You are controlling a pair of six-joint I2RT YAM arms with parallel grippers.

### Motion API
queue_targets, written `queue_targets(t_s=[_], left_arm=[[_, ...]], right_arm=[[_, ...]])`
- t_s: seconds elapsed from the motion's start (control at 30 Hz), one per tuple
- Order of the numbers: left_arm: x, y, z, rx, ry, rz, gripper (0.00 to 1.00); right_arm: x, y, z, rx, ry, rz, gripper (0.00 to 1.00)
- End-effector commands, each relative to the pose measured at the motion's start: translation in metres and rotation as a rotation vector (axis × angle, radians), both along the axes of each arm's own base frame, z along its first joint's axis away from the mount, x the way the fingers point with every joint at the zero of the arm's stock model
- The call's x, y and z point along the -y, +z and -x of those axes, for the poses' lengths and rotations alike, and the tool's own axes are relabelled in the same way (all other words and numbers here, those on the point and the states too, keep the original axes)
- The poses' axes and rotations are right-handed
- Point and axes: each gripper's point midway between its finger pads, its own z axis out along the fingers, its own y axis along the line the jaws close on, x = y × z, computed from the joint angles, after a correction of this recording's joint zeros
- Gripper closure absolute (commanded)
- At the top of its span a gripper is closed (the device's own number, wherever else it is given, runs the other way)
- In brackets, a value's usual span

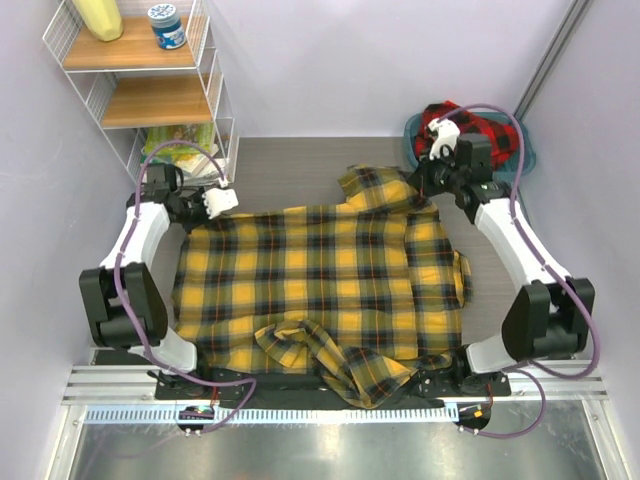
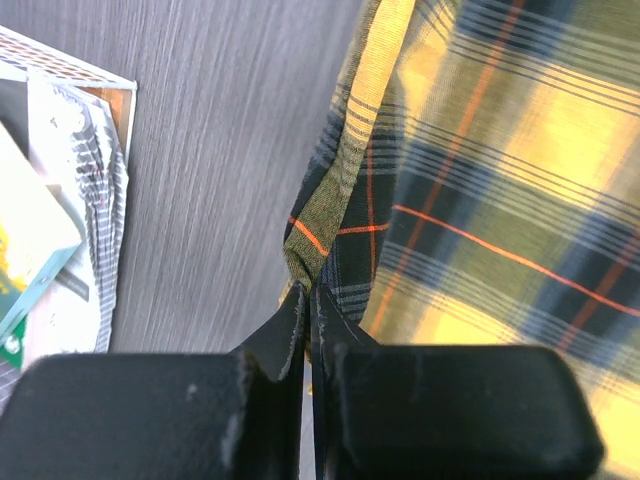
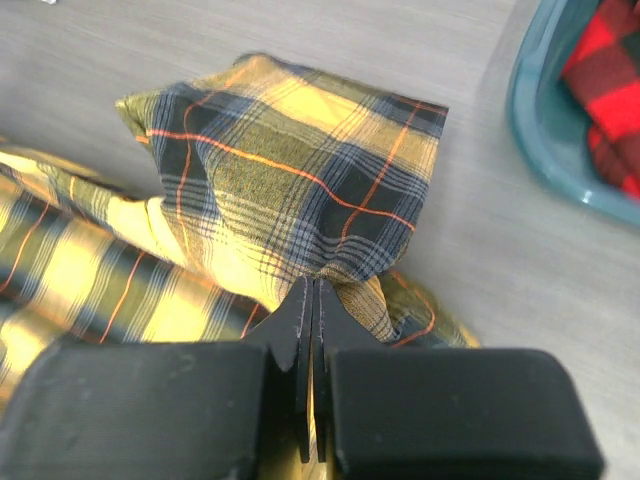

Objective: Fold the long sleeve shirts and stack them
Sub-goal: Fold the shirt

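Note:
The yellow-and-black check shirt [image 1: 320, 280] lies spread across the grey table, one sleeve bunched at the near edge. My left gripper [image 1: 212, 205] is shut on the shirt's far left corner; the left wrist view shows the pinched cloth [image 2: 318, 240] at the fingertips [image 2: 292, 312]. My right gripper [image 1: 425, 180] is shut on the far right part by the collar; the right wrist view shows the folded cloth [image 3: 300, 170] held at its tips. The red-and-black check shirt [image 1: 462, 128] lies crumpled in the teal basin [image 1: 525, 155] at the back right.
A white wire shelf unit [image 1: 150, 80] with wooden boards stands at the back left, holding a yellow bottle, a jar and packets. The basin's rim [image 3: 540, 130] is close to my right gripper. Walls close in on both sides.

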Motion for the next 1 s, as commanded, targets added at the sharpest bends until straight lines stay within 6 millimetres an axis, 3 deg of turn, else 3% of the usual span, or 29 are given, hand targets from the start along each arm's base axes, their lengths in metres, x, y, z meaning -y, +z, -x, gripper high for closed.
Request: queue_targets(t_s=[0.0,0.07,0.1,0.13,0.2,0.23,0.33,0.37,0.4,0.47,0.5,0.57,0.63,0.7,0.77,0.83,0.97], left_arm=[[0.003,0.017,0.029,0.039,-0.07,-0.01,1.0],[0.003,0.011,0.044,0.018,-0.087,-0.022,1.0],[0.004,0.015,0.048,0.042,-0.109,-0.042,1.0],[0.004,0.002,0.06,0.015,-0.119,-0.048,1.0],[0.004,-0.001,0.069,0.032,-0.14,-0.075,1.0],[0.002,-0.012,0.077,0.009,-0.137,-0.084,1.0],[0.0,-0.032,0.097,-0.038,-0.165,-0.115,0.99],[-0.002,-0.036,0.099,-0.046,-0.162,-0.13,0.96],[-0.002,-0.04,0.105,-0.065,-0.17,-0.134,0.87],[-0.003,-0.044,0.115,-0.086,-0.192,-0.153,0.77],[-0.003,-0.045,0.123,-0.114,-0.199,-0.156,0.67],[-0.005,-0.036,0.122,-0.115,-0.181,-0.152,0.61],[-0.005,-0.027,0.125,-0.135,-0.157,-0.111,0.56],[0.0,-0.007,0.111,-0.135,-0.082,-0.031,0.5],[0.008,-0.004,0.108,-0.212,0.003,0.067,0.44],[0.012,0.005,0.09,-0.225,0.097,0.114,0.41],[0.02,-0.013,0.072,-0.37,0.229,0.16,0.43]], right_arm=[[0.003,0.017,0.039,0.022,0.015,-0.005,0.99],[0.003,0.007,0.058,-0.017,0.022,-0.011,0.99],[0.003,0.012,0.069,-0.004,0.029,-0.016,0.99],[0.002,0.009,0.076,-0.012,0.036,-0.018,0.99],[0.002,-0.01,0.094,-0.067,0.043,-0.018,0.99],[0.003,-0.01,0.103,-0.067,0.045,-0.018,0.99],[0.004,-0.041,0.13,-0.154,0.064,-0.006,0.99],[0.004,-0.05,0.138,-0.187,0.073,0.001,0.99],[0.001,-0.056,0.145,-0.214,0.101,-0.002,0.99],[0.0,-0.072,0.16,-0.298,0.152,0.029,0.83],[-0.003,-0.075,0.167,-0.329,0.194,0.026,0.78],[-0.003,-0.072,0.182,-0.389,0.25,0.049,0.7],[-0.002,-0.06,0.184,-0.36,0.289,0.076,0.58],[-0.001,-0.048,0.186,-0.332,0.293,0.078,0.53],[0.0,-0.035,0.175,-0.289,0.273,0.084,0.5],[0.002,-0.036,0.16,-0.307,0.242,0.079,0.5],[0.003,-0.06,0.134,-0.408,0.193,0.051,0.51]])
